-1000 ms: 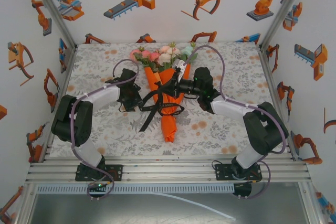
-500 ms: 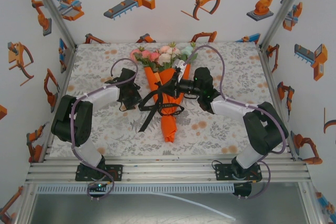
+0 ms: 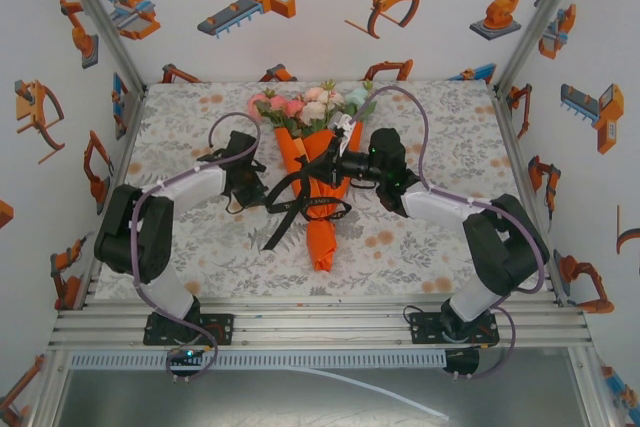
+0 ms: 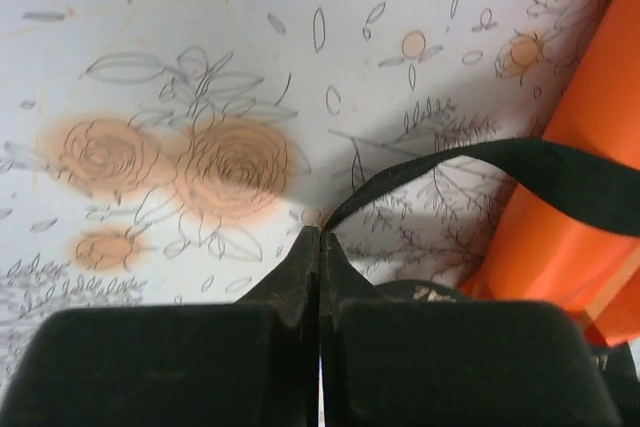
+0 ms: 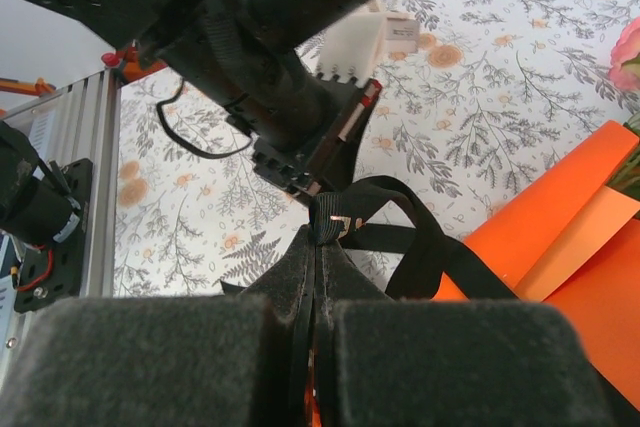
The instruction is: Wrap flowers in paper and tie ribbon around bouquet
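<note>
Left claw (image 4: 320, 235) newly tight around ribbon (image 4: 500, 162) end

The paper (image 3: 320, 237) is plain bright orange; the ribbon (image 4: 520, 159) is black with pale lettering. The flowers (image 3: 312, 105) show pink, white and pale mint blooms with green leaves. The counter (image 3: 420, 237) is white, printed with grey foliage and orange roses. The left end effector (image 4: 320, 242) and right end effector (image 5: 316, 247) are black.
</note>
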Available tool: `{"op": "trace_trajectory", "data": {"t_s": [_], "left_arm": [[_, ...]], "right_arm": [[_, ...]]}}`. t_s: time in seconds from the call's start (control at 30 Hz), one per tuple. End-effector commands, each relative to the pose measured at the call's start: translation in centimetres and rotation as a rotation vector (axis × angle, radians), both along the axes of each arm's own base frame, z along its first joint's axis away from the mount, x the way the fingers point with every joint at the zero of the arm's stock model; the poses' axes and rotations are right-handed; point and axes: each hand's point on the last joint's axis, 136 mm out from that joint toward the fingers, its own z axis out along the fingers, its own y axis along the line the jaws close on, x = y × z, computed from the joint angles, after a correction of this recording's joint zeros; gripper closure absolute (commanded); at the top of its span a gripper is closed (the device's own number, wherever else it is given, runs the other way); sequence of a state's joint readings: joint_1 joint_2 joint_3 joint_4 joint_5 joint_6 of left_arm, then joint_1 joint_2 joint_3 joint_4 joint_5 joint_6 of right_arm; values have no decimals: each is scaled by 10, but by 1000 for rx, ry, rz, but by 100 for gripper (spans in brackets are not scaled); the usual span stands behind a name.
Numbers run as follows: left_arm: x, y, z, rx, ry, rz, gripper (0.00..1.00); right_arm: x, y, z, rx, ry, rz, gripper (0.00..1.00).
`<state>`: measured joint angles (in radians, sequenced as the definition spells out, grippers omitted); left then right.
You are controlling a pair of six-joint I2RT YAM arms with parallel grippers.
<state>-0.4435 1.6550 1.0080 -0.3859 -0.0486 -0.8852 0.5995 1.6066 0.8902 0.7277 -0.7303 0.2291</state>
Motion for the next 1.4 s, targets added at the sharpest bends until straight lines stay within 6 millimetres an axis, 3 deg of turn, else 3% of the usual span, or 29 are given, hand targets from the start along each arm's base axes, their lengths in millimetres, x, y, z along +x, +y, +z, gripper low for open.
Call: {"op": "trace_trajectory", "data": {"t_s": [0.0, 0.17, 0.3, 0.33, 0.4, 0.53, 0.63, 0.83, 1.07, 1.23, 1.37], "left_arm": [[-20, -9, 45, -84, -64, 15, 100], [-55, -21, 74, -191, -91, 67, 100], [-84, -55, 82, -346, -96, 59, 100], [-88, -57, 83, -329, -117, 51, 100], [-92, -36, 77, -190, -159, 70, 89], [-72, 19, 77, 59, -246, 160, 75], [-52, 39, 72, 57, -240, 243, 70], [-7, 22, 45, 34, -135, 152, 57], [6, 1, 5, 5, -57, 118, 53], [1, 5, -16, 28, 0, 142, 56], [-1, 0, -18, -1, 6, 132, 71]], "right_arm": [[11, -1, 17, 29, -12, -41, 100], [32, -4, 8, -1, 25, -149, 100], [43, -7, 2, -23, 51, -213, 100], [44, -8, 1, -23, 56, -219, 100], [43, -8, 2, -20, 55, -217, 100], [36, -8, 6, -19, 54, -204, 100], [33, -10, 4, -38, 51, -207, 100], [38, -10, -2, -53, 61, -219, 100], [43, -7, -7, -59, 77, -222, 100], [44, -5, -10, -58, 73, -216, 100], [46, -3, -12, -59, 79, -214, 100]]}}
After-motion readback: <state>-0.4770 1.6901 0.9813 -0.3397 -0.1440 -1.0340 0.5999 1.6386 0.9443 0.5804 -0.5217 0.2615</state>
